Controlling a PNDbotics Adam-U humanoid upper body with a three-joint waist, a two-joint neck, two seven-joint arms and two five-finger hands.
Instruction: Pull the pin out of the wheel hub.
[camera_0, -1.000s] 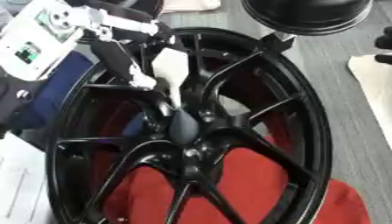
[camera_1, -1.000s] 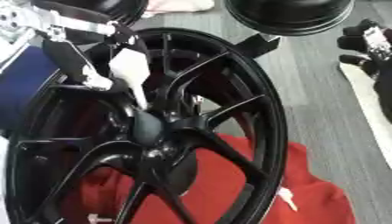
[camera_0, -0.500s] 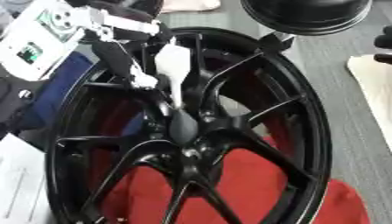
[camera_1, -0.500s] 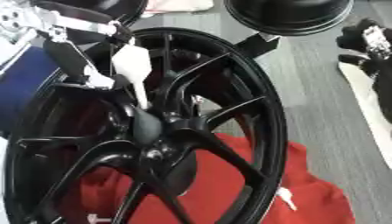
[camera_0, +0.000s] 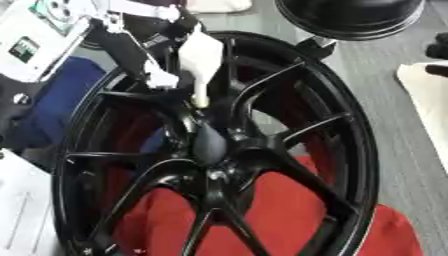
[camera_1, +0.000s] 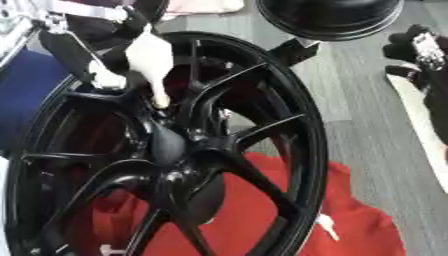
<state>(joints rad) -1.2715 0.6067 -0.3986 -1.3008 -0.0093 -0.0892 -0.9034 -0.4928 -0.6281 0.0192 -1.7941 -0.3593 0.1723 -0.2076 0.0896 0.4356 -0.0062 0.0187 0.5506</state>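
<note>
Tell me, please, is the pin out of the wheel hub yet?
Cannot tell: the left hand holds the white pin, its tip at the hub.

Black wheel hub (camera_0: 219, 150) — white pin (camera_0: 201, 60) — red cloth (camera_0: 271, 210).

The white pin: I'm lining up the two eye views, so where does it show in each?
Left eye view: white pin upper centre-left, its narrow tip pointing down at the hub, held by the left hand.
Right eye view: upper left, same pose.
Shared landmark: the black wheel's centre hub, just below the tip.
</note>
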